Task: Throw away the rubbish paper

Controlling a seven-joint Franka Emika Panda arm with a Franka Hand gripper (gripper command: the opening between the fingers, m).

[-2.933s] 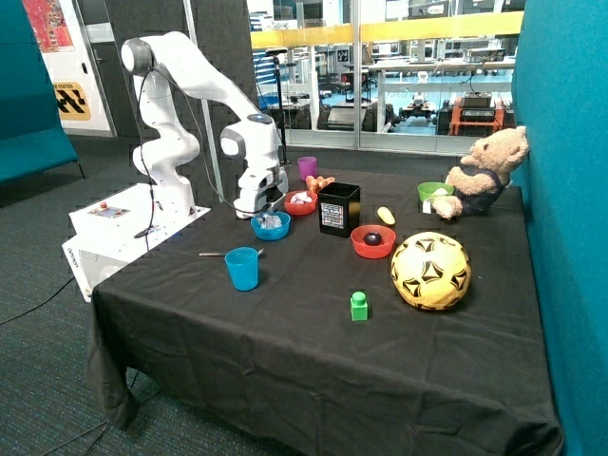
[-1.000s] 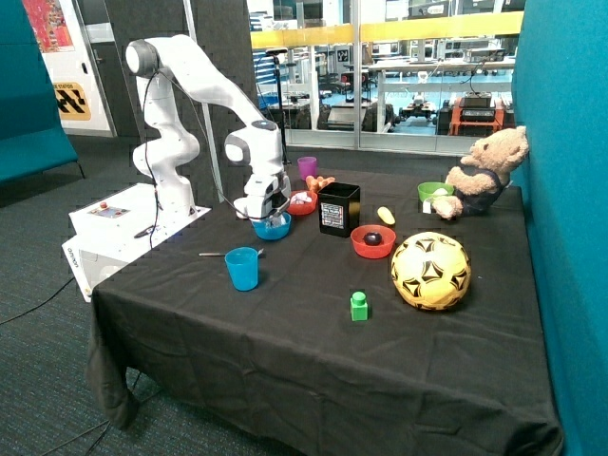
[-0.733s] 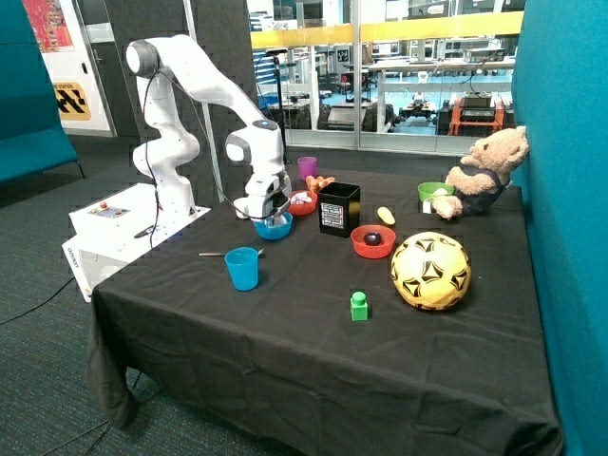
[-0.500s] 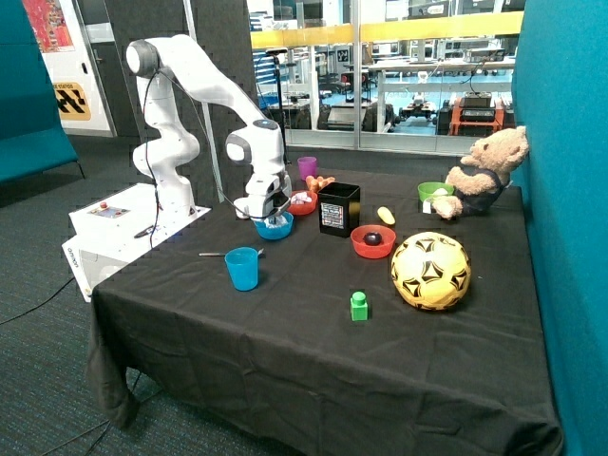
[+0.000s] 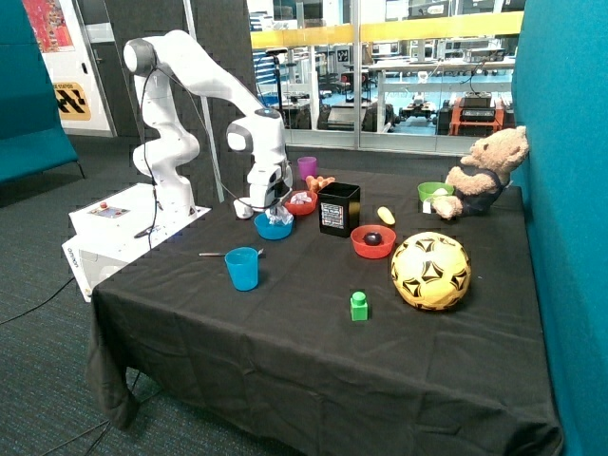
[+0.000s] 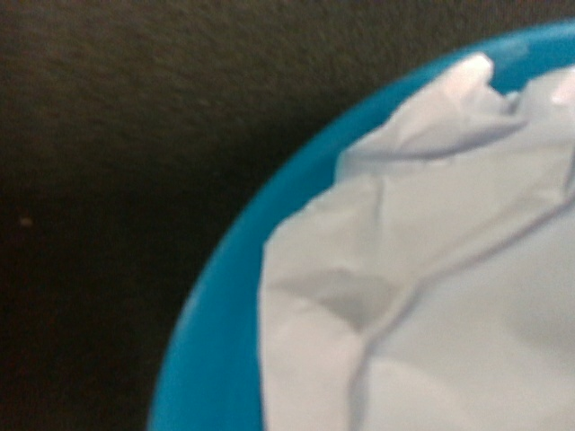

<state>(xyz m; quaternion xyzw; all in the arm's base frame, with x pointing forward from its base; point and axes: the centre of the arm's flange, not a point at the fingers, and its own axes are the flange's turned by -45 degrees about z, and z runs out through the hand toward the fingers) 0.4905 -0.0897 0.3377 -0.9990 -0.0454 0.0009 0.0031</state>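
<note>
Outside view faces the table (image 5: 285, 351) from afar; wrist view hugs the blue bowl (image 6: 211, 359).

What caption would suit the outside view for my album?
White robot arm's gripper lifts crumpled rubbish paper above a blue bowl on a toy-strewn black table.

A: What've you got on the wrist cam?
B: You're right over a blue bowl (image 6: 211, 359), only one curved stretch of its rim showing. Crumpled white rubbish paper (image 6: 422, 269) fills it, creases and folds clear.
A: Anything around it?
B: Just black tablecloth (image 6: 117, 162) beside the rim. You can't see the fingers here.
</note>
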